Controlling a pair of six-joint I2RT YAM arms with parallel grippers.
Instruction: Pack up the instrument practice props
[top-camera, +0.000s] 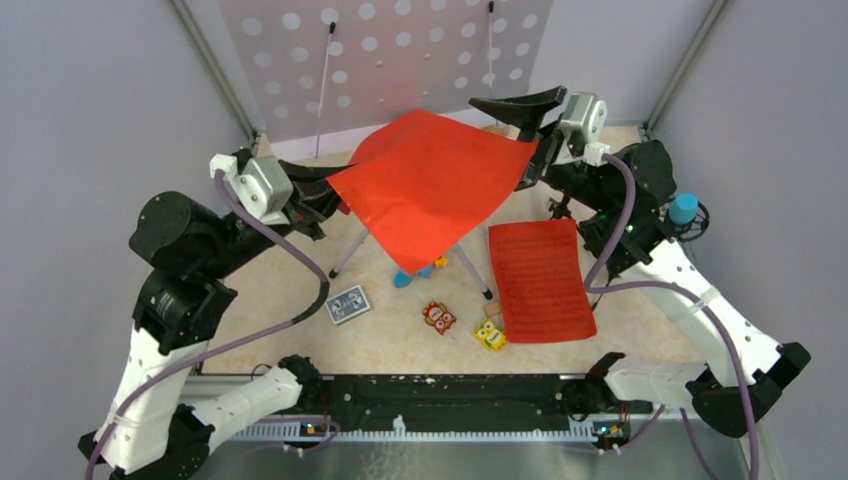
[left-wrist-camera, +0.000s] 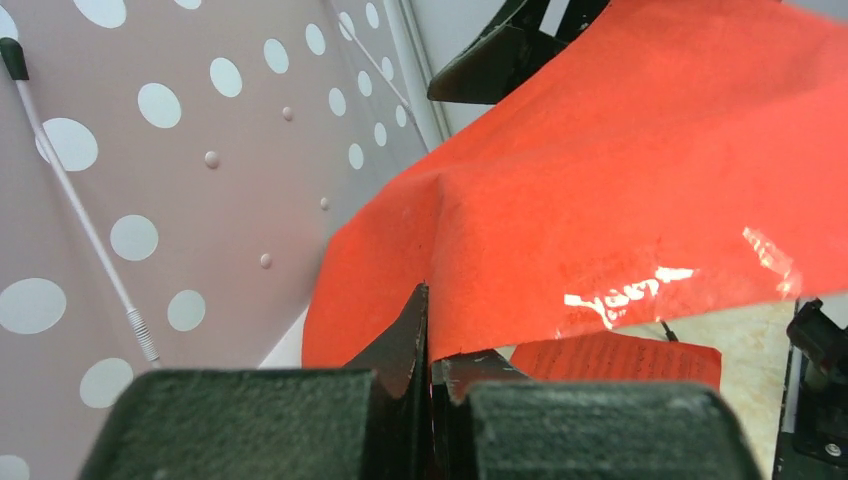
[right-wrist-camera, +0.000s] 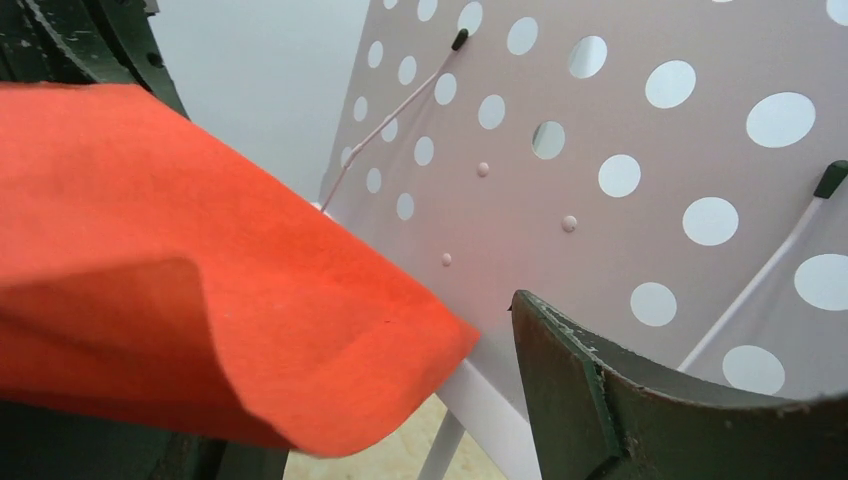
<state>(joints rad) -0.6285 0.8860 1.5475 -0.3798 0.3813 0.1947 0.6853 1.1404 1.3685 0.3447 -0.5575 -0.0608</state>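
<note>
Desk front: nothing for packing here. The card deck (top-camera: 348, 303) and the toy blocks (top-camera: 438, 317) sit on the desk (top-camera: 270, 300), below both tools and on their near side.

Flat red sheet (top-camera: 540, 280): lies flat on the desk, below the right tool (top-camera: 522, 130) and a bit to its near side. Nobody's touching it.

Tripod legs (top-camera: 350, 255): the silver legs splay out under the lifted sheet, roughly between the two tools and lower down. Can't tell if the sheet rests on whatever tops them.

Left tool (left-wrist-camera: 428, 330): clenched, and its wrist view shows the jaws pinched on the near left corner of the lifted red sheet (top-camera: 430, 180).

Lifted red sheet: up in the air, spreading away from the left tool toward its right, with the long axis running tool to tool across the desk.

Right tool: jaws wide apart and gripping nothing. The sheet's far right corner pokes in beside one jaw, and the other jaw is clear of it.

Grey holed panel (top-camera: 400, 50): beyond both tools, standing up at the back.

What the next move hangs on: I'd say the left arm is the only one actually holding the sheet. It hangs off to that tool's right, so that free end will probably sag or swing.
</note>
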